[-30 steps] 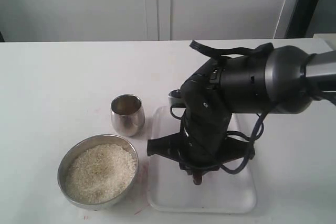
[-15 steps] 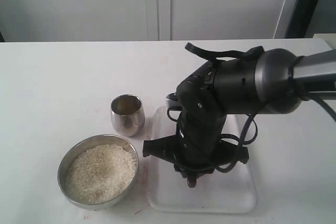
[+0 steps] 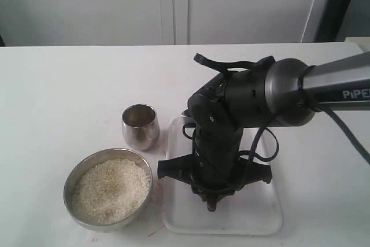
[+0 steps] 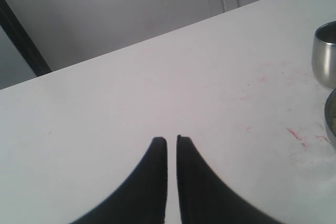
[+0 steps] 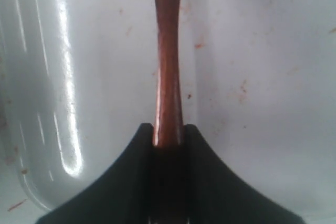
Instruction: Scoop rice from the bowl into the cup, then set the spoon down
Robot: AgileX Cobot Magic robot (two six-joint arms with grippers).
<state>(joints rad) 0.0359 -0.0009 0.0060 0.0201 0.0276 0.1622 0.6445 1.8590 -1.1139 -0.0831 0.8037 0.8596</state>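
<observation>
The steel bowl (image 3: 70,186) full of off-white rice (image 3: 110,190) sits at the front left of the table. Just behind it stands the small steel cup (image 3: 140,126), which also shows at the edge of the left wrist view as the cup (image 4: 325,53). My right gripper (image 3: 213,202) points down over the white tray (image 3: 254,218), shut on the reddish-brown spoon (image 5: 168,66). Only the spoon's handle (image 3: 213,203) peeks out below the arm in the exterior view. My left gripper (image 4: 171,139) hovers over bare table, slightly open with nothing in it.
The tray lies to the right of the bowl and cup, its surface speckled with small reddish marks. The right arm's bulk (image 3: 243,108) hides much of the tray. A wall (image 3: 173,4) rises behind the table's far edge.
The right gripper has barely moved, staying over the tray, with the spoon still in its grip. Bowl and cup have not moved.
</observation>
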